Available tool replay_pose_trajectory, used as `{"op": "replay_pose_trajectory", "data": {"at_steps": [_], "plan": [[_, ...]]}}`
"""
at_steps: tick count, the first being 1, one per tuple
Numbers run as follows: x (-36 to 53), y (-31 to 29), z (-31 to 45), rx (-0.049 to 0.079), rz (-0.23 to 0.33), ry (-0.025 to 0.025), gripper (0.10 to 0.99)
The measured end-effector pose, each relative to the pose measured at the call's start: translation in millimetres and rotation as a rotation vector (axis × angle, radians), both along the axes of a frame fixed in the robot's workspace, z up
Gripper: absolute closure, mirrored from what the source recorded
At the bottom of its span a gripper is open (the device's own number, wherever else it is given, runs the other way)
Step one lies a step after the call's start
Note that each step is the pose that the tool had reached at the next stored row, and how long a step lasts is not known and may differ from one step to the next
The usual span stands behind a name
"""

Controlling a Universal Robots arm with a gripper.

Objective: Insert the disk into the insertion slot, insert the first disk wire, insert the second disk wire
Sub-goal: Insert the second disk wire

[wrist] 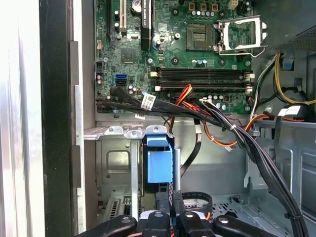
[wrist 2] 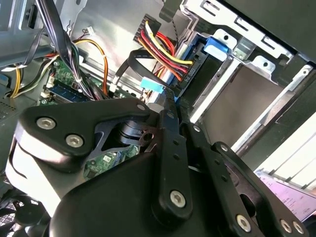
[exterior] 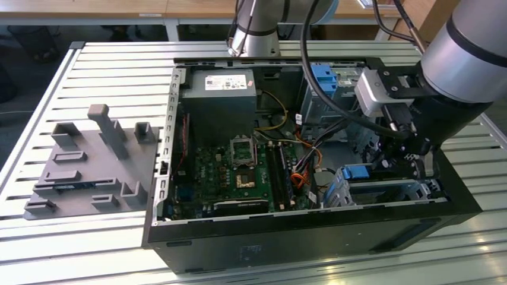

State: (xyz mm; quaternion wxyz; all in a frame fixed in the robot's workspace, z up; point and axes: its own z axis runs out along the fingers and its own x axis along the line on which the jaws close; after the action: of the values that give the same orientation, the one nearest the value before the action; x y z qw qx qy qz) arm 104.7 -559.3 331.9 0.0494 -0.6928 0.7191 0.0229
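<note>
In the exterior view my gripper (exterior: 386, 161) reaches down into the open computer case at the exterior view's right, over the low silver insertion slot (exterior: 396, 193). The disk sits inside the slot, and its blue carrier (exterior: 357, 173) (wrist 2: 216, 47) (wrist: 159, 143) shows at the open end. In the second wrist view the gripper (wrist 2: 168, 101) is shut on the light blue connector (wrist 2: 152, 85) of a flat black disk wire, close to the disk's end. A black connector with red, yellow and black wires (wrist 2: 165, 52) lies against that same end. In the first wrist view the gripper (wrist: 173, 212) has its fingers closed on the light blue connector.
A motherboard (exterior: 237, 166) and a power supply (exterior: 224, 98) lie in the case, and a taller cage with a blue tab (exterior: 323, 76) stands at the back. Cable bundles (wrist: 232, 131) cross beside the slot. A grey fixture block (exterior: 87, 166) rests on the slatted table at the exterior view's left.
</note>
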Motion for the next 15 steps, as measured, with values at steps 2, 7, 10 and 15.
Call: {"op": "replay_pose_trajectory", "data": {"at_steps": [2, 7, 10, 15], "plan": [[0.2, 0.0, -0.8, 0.0, 0.0, 0.0, 0.937], [0.4, 0.0, -3.2, 0.0, 0.0, 0.0, 0.937], [0.5, 0.0, -4.3, 0.0, 0.0, 0.0, 0.937], [0.5, 0.0, -4.4, 0.0, 0.0, 0.0, 0.937]]}}
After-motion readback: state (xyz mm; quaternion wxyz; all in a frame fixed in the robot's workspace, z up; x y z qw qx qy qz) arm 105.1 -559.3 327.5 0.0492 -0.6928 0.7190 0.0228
